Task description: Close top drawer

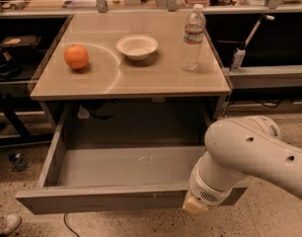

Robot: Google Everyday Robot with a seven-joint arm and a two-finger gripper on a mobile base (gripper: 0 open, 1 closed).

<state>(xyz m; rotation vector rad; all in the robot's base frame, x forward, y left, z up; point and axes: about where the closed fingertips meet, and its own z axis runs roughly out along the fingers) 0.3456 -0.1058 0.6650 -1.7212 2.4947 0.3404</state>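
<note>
The top drawer (pixel 101 198) is pulled far out under the tan table (pixel 141 80). Its grey front runs along the bottom of the camera view, and its grey inside (pixel 131 164) shows a small white item and a black cable at the back left and has small white scratches. My white arm (pixel 254 154) reaches in from the right. The gripper (pixel 195 205) is at the arm's end, against the right part of the drawer front. Only a tan piece of it shows below the wrist.
On the table stand an orange (pixel 76 57), a white bowl (pixel 137 47) and a clear water bottle (pixel 193 37). Dark shelves and benches flank the table on both sides. A shoe (pixel 5 223) lies on the speckled floor at the bottom left.
</note>
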